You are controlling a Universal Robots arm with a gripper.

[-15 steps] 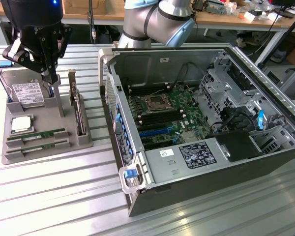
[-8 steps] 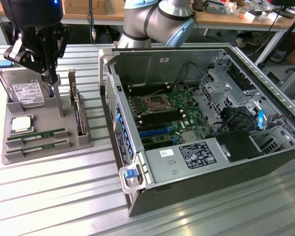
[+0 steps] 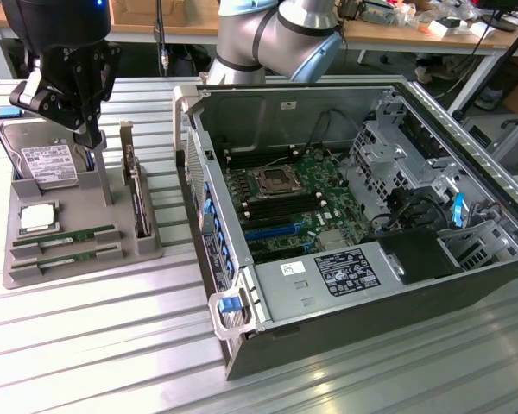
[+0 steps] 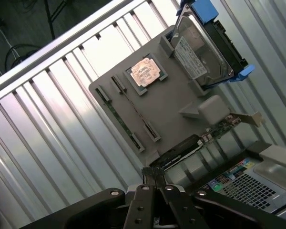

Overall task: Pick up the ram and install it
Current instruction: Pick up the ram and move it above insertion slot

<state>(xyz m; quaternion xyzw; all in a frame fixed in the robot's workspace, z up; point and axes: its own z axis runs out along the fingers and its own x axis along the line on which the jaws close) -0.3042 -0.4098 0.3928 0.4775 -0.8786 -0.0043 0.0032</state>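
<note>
Two sticks of ram [image 3: 65, 235] lie slotted in the grey tray [image 3: 86, 207] below and ahead of the clenched, empty claw [image 3: 93, 138], which would best open and centre across one stick's thin edge.

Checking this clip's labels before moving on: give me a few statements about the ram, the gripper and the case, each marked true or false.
1. Two ram sticks lie in the gray tray. True.
2. A ram stick is clamped in the fingers. False: the gripper is shut on nothing and hangs above the tray.
3. The computer case lies open, its motherboard exposed. True.
4. The drive is mounted inside the case. False: the hard drive rests on the tray.
</note>
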